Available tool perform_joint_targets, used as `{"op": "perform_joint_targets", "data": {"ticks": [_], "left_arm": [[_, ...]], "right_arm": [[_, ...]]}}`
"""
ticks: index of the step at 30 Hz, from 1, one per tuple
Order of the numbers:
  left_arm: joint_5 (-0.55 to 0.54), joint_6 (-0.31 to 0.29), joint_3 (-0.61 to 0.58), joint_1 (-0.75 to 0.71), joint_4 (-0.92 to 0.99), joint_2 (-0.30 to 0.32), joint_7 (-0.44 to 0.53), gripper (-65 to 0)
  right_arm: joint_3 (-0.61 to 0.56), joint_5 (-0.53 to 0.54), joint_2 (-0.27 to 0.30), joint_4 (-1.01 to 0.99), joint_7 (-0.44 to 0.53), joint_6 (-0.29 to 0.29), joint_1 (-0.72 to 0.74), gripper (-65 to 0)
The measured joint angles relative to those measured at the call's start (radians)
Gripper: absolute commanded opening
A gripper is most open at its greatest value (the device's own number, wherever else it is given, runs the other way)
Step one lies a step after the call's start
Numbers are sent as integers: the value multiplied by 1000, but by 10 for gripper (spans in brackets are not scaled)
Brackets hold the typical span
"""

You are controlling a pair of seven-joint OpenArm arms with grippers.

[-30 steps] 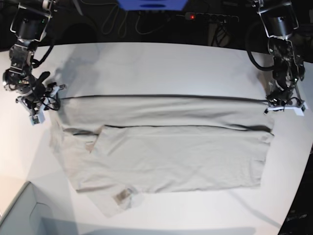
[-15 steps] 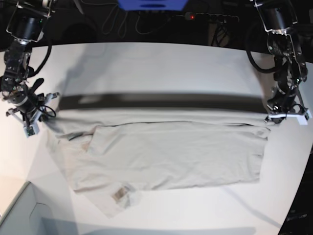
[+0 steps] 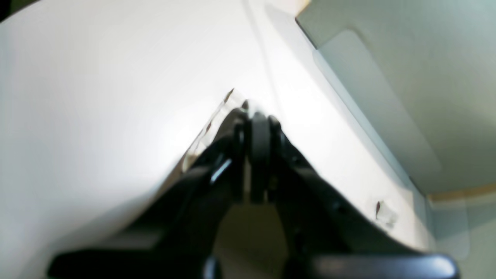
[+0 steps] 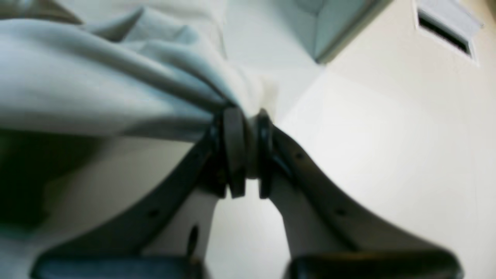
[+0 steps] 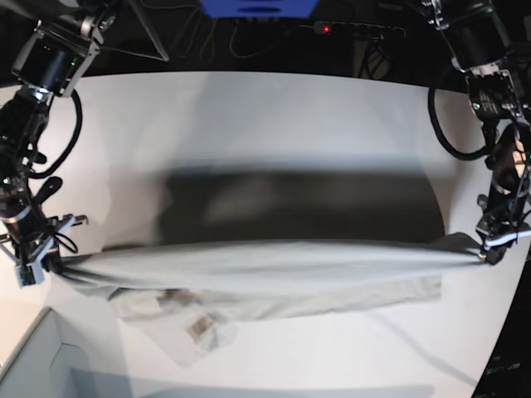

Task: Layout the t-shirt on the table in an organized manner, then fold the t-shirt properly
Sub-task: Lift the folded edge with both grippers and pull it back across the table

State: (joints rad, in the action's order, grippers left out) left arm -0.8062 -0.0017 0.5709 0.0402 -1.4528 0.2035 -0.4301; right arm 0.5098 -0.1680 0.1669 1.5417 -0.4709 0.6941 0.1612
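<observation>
The t-shirt (image 5: 265, 269) hangs stretched above the desk (image 5: 249, 108); our left fingers (image 5: 485, 253) and right fingers (image 5: 46, 264) clench its ends.

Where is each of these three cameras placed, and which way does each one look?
Base: high up front, looking down on the table; both arms show, stretching the t-shirt between them.
Left wrist: on the left arm, looking along the shut left gripper; blurred pale surfaces beyond.
Right wrist: on the right arm, looking along the right gripper, pinching t-shirt cloth.
Shared: base and right wrist both show the t-shirt; the base view shows both grippers.
</observation>
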Motion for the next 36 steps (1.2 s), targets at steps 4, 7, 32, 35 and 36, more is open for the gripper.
{"op": "perform_joint_targets", "data": {"ticks": [4,7,32,35,36], "left_arm": [[-6,-2,3,-37,-5,9,11,-649],[-6,0,3,-97,3,4,7,-649],[-7,1,55,-380,96,-43,15,-649],[0,2,97,-378,98,-64,15,-649],[1,2,97,-378,98,-64,14,-649]], "right_arm": [[-6,1,-18,23,9,0,-80,-650],[-3,-8,-20,11,-4,1,-148,-650],[-19,0,-26,-8,26,-1,-460,-650],[-20,-1,-29,-5,27,1,-512,-650],[-19,-4,-30,-7,45,1,-535,-650]]}}
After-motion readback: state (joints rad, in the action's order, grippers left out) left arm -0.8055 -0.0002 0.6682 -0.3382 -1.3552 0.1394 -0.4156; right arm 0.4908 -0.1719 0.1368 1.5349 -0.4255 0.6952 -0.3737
